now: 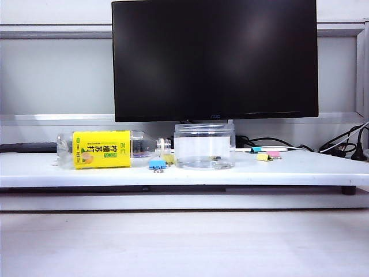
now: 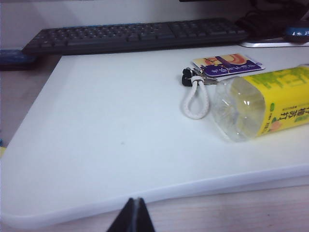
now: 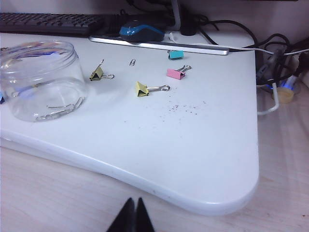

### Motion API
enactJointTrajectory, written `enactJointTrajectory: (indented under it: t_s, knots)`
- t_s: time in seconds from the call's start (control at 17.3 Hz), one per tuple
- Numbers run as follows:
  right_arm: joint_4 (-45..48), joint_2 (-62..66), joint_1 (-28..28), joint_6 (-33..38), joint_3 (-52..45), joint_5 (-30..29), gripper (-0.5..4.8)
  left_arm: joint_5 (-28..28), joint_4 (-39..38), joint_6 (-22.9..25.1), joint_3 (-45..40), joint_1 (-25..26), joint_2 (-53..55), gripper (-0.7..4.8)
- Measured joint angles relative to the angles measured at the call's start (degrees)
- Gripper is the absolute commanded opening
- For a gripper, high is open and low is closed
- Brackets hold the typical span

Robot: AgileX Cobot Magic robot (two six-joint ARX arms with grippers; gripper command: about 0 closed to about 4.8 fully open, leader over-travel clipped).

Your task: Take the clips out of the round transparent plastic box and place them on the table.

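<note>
The round transparent plastic box (image 1: 204,146) stood upright at the middle of the white bench (image 1: 115,170) in the exterior view, just right of a lying yellow-labelled bottle (image 1: 109,149) and a blue clip (image 1: 157,164), while the freed clips (image 3: 153,79), yellow, pink and teal, lay scattered on the bench to its right. The right gripper (image 3: 131,212) had its fingers clenched on nothing, low off the bench's front edge and well apart from clips and box. The left gripper (image 2: 134,214) was likewise clenched and empty, off the front edge near the bottle's base.
</note>
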Motion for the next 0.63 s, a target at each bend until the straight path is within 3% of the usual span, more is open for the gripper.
enactJointTrajectory:
  t_s: [0.63]
  knots:
    - [0.0, 0.0, -0.3, 0.0, 0.0, 0.0, -0.04, 0.0, 0.0, 0.0, 0.0, 0.5, 0.0, -0.04]
